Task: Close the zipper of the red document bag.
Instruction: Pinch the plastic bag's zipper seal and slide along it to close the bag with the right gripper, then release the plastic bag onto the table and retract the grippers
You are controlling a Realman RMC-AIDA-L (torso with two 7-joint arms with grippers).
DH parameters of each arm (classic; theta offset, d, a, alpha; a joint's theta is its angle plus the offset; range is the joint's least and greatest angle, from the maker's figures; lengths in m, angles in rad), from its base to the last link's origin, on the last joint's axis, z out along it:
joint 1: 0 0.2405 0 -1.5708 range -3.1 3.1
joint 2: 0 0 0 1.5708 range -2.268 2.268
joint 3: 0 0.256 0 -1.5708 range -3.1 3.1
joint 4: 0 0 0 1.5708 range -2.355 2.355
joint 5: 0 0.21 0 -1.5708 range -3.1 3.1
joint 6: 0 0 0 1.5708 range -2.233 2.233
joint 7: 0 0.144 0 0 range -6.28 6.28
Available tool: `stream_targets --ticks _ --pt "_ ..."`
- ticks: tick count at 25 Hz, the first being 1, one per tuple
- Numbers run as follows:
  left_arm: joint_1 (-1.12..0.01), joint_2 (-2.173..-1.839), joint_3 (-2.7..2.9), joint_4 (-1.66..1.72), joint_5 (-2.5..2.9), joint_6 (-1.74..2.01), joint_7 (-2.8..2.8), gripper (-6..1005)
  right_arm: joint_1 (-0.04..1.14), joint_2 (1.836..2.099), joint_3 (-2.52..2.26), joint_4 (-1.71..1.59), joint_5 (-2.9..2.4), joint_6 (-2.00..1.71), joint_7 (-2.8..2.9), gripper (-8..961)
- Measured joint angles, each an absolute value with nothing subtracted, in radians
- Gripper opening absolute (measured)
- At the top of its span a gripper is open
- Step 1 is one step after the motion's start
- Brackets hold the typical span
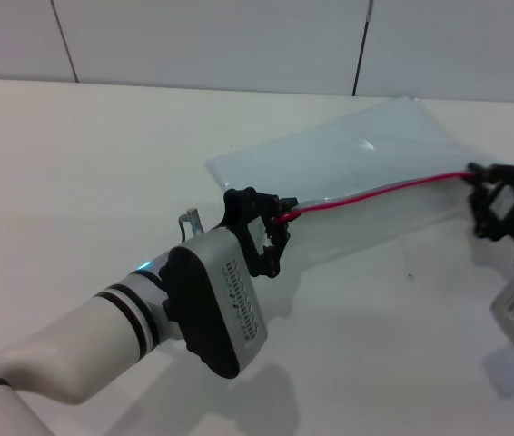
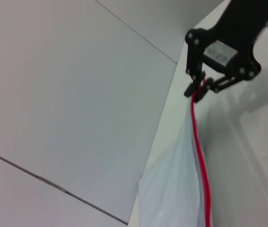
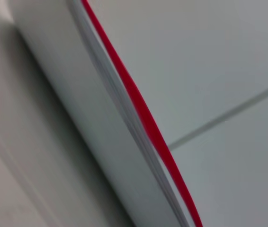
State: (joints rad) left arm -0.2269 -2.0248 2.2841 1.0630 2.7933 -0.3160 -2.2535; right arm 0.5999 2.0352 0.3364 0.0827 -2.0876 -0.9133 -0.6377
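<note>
The red document bag [image 1: 366, 154] is a pale translucent pouch on the white table, with its near long edge lifted. The zipper [image 1: 375, 193] is a thin red strip stretched between my two grippers. My left gripper [image 1: 278, 221] is shut on the zipper's left end. At the far right my right gripper [image 1: 479, 178] is shut on the other end. The left wrist view shows the right gripper [image 2: 198, 91] pinching the zipper [image 2: 200, 156] above the bag [image 2: 172, 194]. In the right wrist view the zipper [image 3: 141, 116] runs along the bag's edge [image 3: 77, 113], and no fingers show.
The white table [image 1: 84, 173] stretches out to the left and toward the front. Behind it stands a pale tiled wall [image 1: 212, 36] with dark seams. A small grey piece [image 1: 191, 217] sits just left of the left gripper.
</note>
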Motion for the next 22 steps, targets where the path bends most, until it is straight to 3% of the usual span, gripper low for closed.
stream_targets --ticks 15,22 --pt "-0.235 -2.027 2.286 1.046 2.772 -0.315 -2.258 124 0.571 2.039 0.454 0.12 -2.081 -0.899 -0.728 75" --pt "-0.258 -2.025 2.287 1.007 2.702 -0.363 -2.275 129 0.519 2.04 0.454 0.161 -1.917 -1.084 -0.726 214"
